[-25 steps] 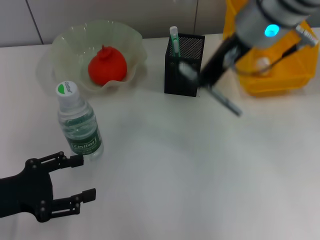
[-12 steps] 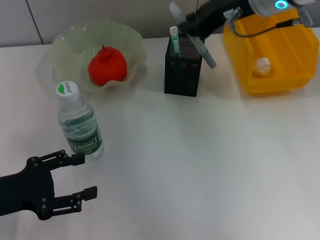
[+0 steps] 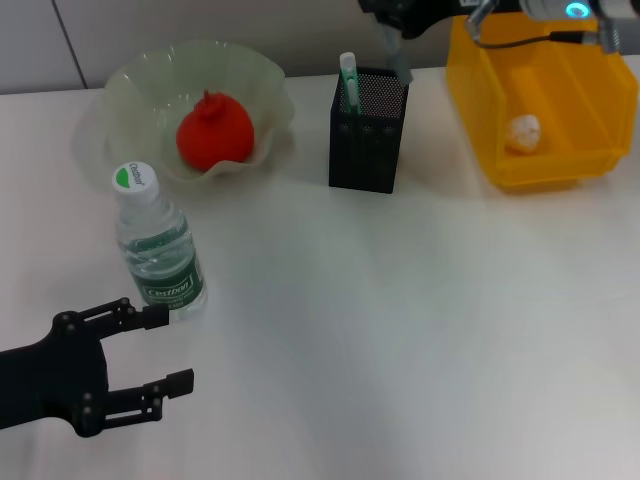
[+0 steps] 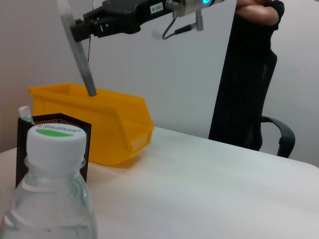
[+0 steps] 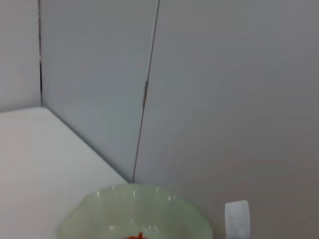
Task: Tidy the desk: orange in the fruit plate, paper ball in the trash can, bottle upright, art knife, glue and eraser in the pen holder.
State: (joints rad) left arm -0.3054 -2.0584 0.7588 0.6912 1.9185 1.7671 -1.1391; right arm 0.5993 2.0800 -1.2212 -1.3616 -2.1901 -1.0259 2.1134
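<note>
My right gripper (image 3: 398, 14) is at the back, above the black mesh pen holder (image 3: 368, 132), shut on the grey art knife (image 3: 394, 52), which hangs tip-down over the holder's far rim. In the left wrist view the right gripper (image 4: 82, 27) holds the knife (image 4: 79, 57) steeply tilted. A white and green glue stick (image 3: 348, 76) stands in the holder. The orange (image 3: 213, 132) lies in the pale green fruit plate (image 3: 130, 85). The bottle (image 3: 155, 245) stands upright. The paper ball (image 3: 523, 130) lies in the yellow trash can (image 3: 560, 165). My left gripper (image 3: 172, 350) is open, just in front of the bottle. No eraser shows.
A wall runs close behind the table. In the left wrist view a person in black (image 4: 249, 69) and an office chair (image 4: 279, 137) are beyond the table's far side. The fruit plate's rim (image 5: 134, 199) shows in the right wrist view.
My right gripper has carried the art knife up and back, from beside the pen holder's front right to above its far rim. The left arm and bottle have not moved.
</note>
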